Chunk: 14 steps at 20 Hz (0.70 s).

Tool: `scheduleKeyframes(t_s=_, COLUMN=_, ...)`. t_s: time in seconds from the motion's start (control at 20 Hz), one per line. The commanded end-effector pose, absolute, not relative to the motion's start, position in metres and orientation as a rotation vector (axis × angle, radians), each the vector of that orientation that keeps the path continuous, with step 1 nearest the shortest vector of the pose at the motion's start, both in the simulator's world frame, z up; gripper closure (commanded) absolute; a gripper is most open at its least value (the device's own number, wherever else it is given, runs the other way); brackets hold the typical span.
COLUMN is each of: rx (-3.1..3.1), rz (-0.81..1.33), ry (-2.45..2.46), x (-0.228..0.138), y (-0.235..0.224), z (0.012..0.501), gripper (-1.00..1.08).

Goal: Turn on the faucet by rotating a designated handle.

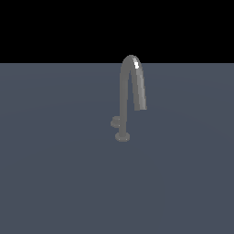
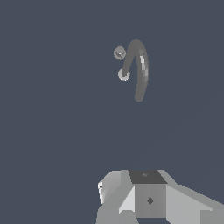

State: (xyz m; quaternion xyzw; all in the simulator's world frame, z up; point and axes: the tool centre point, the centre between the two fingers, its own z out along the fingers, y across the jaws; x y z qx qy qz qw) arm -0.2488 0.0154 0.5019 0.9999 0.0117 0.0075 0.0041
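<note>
The faucet (image 1: 131,82) is a thin grey gooseneck pipe arched over like an inverted U, rising from a small round foot (image 1: 122,136) on the flat grey-blue surface. The handle (image 1: 116,122) is a short dark-grey round knob just behind the foot, towards the exterior view's left. In the wrist view the faucet (image 2: 142,65) is seen from above, with the handle (image 2: 119,53) close beside the foot (image 2: 124,75). My gripper (image 2: 146,192) shows only as grey blocks at the picture's edge, far from the faucet and touching nothing. Its fingers are not distinguishable. The arm is absent from the exterior view.
A flat grey-blue surface (image 1: 55,173) spreads around the faucet in every direction. Beyond its far edge the background is black.
</note>
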Motion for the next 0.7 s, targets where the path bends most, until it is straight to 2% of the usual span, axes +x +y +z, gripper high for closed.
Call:
scheduleKeyframes(t_s=0.0, rx=3.124, rz=-0.081, ry=0.062, x=-0.237, y=0.017, z=0.47, gripper=0.33)
scheduleKeyframes(t_s=0.05, rx=3.143, rz=-0.111, ry=0.073, x=-0.228, y=0.026, z=0.448, gripper=0.21)
scheduleKeyframes(t_s=0.1, rx=3.152, rz=-0.143, ry=0.023, x=-0.22, y=0.013, z=0.429, gripper=0.29)
scheduleKeyframes(t_s=0.15, rx=3.101, rz=-0.19, ry=0.036, x=-0.215, y=0.014, z=0.403, gripper=-0.24)
scheduleKeyframes(t_s=0.2, rx=3.073, rz=-0.219, ry=0.079, x=-0.21, y=0.019, z=0.384, gripper=-0.04)
scheduleKeyframes(t_s=0.25, rx=3.03, rz=-0.244, ry=0.218, x=-0.206, y=0.018, z=0.365, gripper=-0.27)
scheduleKeyframes(t_s=0.3, rx=3.019, rz=-0.25, ry=0.25, x=-0.206, y=0.028, z=0.363, gripper=-0.27)
scheduleKeyframes(t_s=0.35, rx=3.037, rz=-0.307, ry=0.186, x=-0.208, y=0.008, z=0.336, gripper=-0.27)
scheduleKeyframes(t_s=0.4, rx=2.963, rz=-0.322, ry=0.297, x=-0.204, y=0.014, z=0.32, gripper=-0.14)
scheduleKeyframes(t_s=0.45, rx=2.955, rz=-0.324, ry=0.309, x=-0.204, y=0.02, z=0.319, gripper=-0.14)
scheduleKeyframes(t_s=0.5, rx=2.982, rz=-0.237, ry=0.384, x=-0.177, y=0.031, z=0.332, gripper=0.28)
scheduleKeyframes(t_s=0.55, rx=2.94, rz=-0.357, ry=0.463, x=-0.205, y=0.012, z=0.287, gripper=-0.02)
scheduleKeyframes(t_s=0.6, rx=2.93, rz=-0.383, ry=0.48, x=-0.201, y=0.019, z=0.28, gripper=-0.02)
scheduleKeyframes(t_s=0.65, rx=2.93, rz=-0.363, ry=0.442, x=-0.192, y=0.026, z=0.272, gripper=-0.3)
